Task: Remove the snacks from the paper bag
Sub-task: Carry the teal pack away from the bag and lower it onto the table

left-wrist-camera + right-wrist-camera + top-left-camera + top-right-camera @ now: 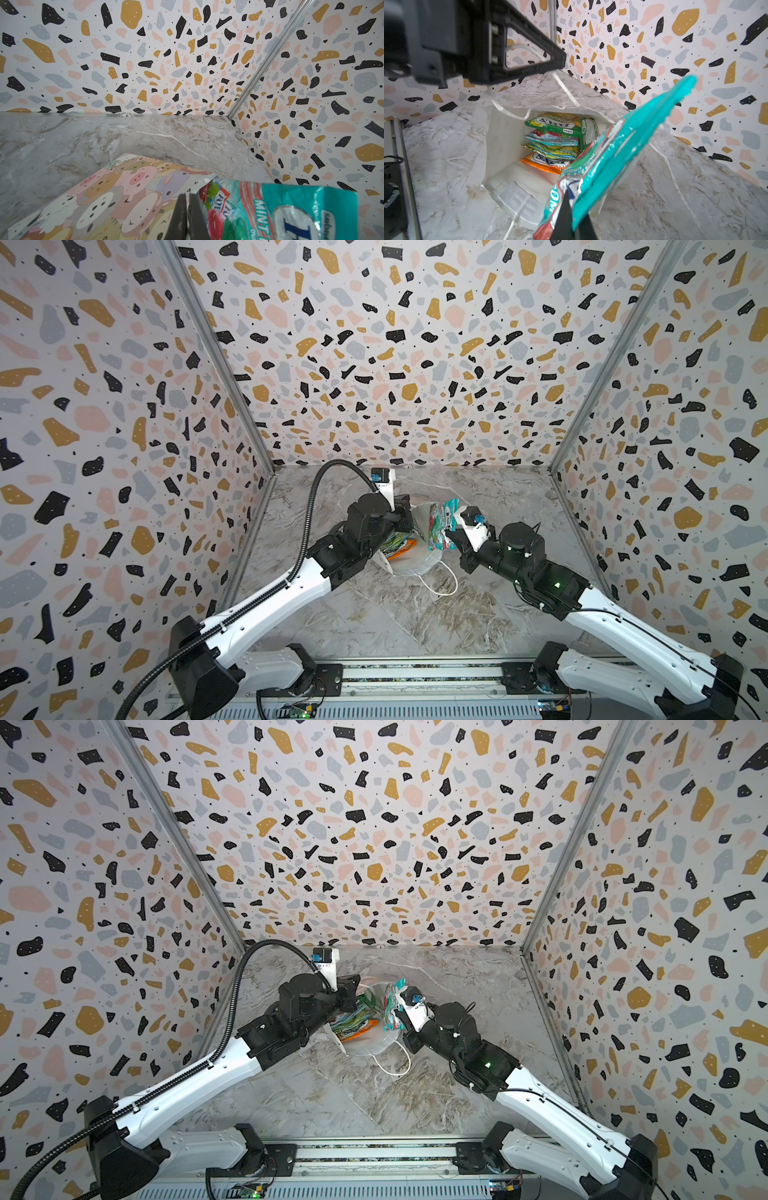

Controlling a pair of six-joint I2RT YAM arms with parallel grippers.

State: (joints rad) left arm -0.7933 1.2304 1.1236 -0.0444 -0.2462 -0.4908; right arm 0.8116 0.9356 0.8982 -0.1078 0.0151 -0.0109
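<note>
We see the paper bag (500,145) lying on its side on the worktop (415,614), its mouth open, white inside and printed with cartoon animals outside. Deep inside it are piled three green-yellow packets (552,122), a teal-red packet (550,138) and an orange packet (542,163). A sixth packet (623,145), teal and red, hangs tilted before the mouth, pinched by the right end effector (574,212).

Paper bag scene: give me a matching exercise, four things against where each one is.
Things:
1 teal packet
2 orange packet
3 paper bag
4 loose cord handle

Places:
A inside the bag, nearest its mouth
B lying on the table, mouth open
C pinched in the right hand
D trailing on the table in front of the bag

Pairs: 1-C, 2-A, 3-B, 4-D
</note>
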